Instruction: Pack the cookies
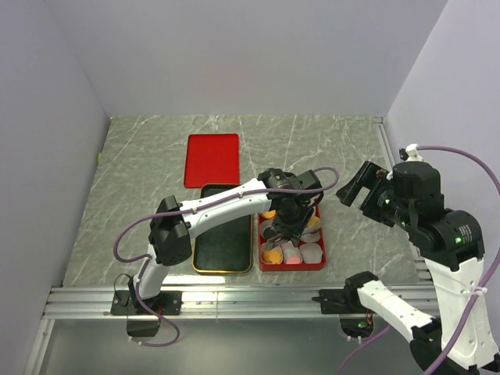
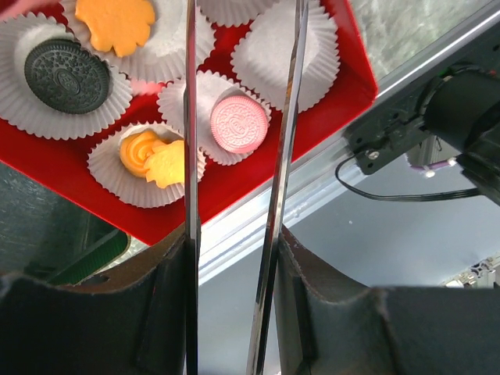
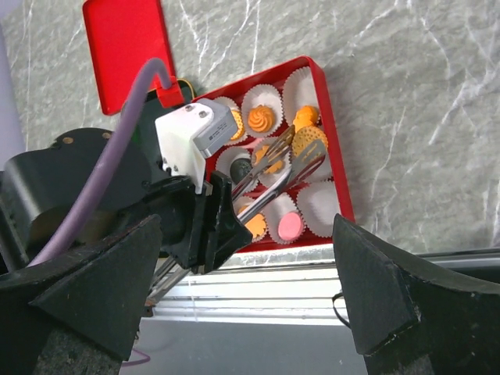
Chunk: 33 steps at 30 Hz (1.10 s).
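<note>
A red tray [image 1: 320,264] holds white paper cups with cookies. In the left wrist view I see a black cookie [image 2: 66,76], an orange flower cookie [image 2: 116,22], a pink cookie [image 2: 239,123] and two orange cookies in one cup [image 2: 152,156]. My left gripper [image 1: 291,215] is over the tray, shut on metal tongs [image 2: 190,117]; their blades stand apart with nothing between them. In the right wrist view the tongs' tips [image 3: 301,160] lie by an orange cookie [image 3: 310,139]. My right gripper [image 1: 355,187] is open and empty, held in the air right of the tray.
A red lid [image 1: 212,159] lies flat behind a black gold-rimmed tray [image 1: 223,242] just left of the red tray. The aluminium rail [image 1: 234,297] runs along the near table edge. Walls close in the left, back and right sides.
</note>
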Motion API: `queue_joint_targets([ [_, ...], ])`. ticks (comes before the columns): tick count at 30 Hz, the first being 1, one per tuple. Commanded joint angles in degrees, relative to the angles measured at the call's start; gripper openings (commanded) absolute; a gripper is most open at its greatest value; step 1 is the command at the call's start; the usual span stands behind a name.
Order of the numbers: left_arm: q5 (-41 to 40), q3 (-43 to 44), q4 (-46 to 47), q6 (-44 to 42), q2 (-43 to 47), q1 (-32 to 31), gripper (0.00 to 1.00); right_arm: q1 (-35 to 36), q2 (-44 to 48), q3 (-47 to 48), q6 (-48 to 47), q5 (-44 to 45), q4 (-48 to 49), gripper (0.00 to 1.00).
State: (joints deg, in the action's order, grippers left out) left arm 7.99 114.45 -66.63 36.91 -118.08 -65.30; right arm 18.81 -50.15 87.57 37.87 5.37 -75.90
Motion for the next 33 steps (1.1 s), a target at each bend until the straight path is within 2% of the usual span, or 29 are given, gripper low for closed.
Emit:
queue_joint_targets([
  [1, 1.15, -1.42, 2.47, -1.40, 1.54, -0.36, 0.34, -0.35, 0.23, -0.99, 0.01, 1.93, -0.66, 0.96],
  [6, -0.08, -1.43, 2.38, -0.87, 1.45, -0.44, 0.44, -0.35, -0.03, -1.52, 0.01, 0.88, -0.22, 0.96],
  [12, -0.96, -0.20, 2.29, -0.34, 2.68, -0.36, 0.49, -0.35, -0.47, -2.49, 0.19, -0.53, 0.92, 0.96],
  [21, -0.87, 0.86, 1.15, 0.01, 4.44, -0.27, 0.54, -0.26, -1.44, -2.76, 0.28, -2.03, 2.33, 0.96],
  [28, -2.10, 0.59, -0.08, 0.09, 5.23, -0.36, 0.53, -0.44, -1.70, -3.63, 0.63, -2.90, 3.39, 0.96],
  [33, -4.56, 5.78, -3.32, 0.97, 7.07, 0.69, 0.53, -0.44, -1.44, -4.16, 0.54, -2.73, 3.65, 0.96],
])
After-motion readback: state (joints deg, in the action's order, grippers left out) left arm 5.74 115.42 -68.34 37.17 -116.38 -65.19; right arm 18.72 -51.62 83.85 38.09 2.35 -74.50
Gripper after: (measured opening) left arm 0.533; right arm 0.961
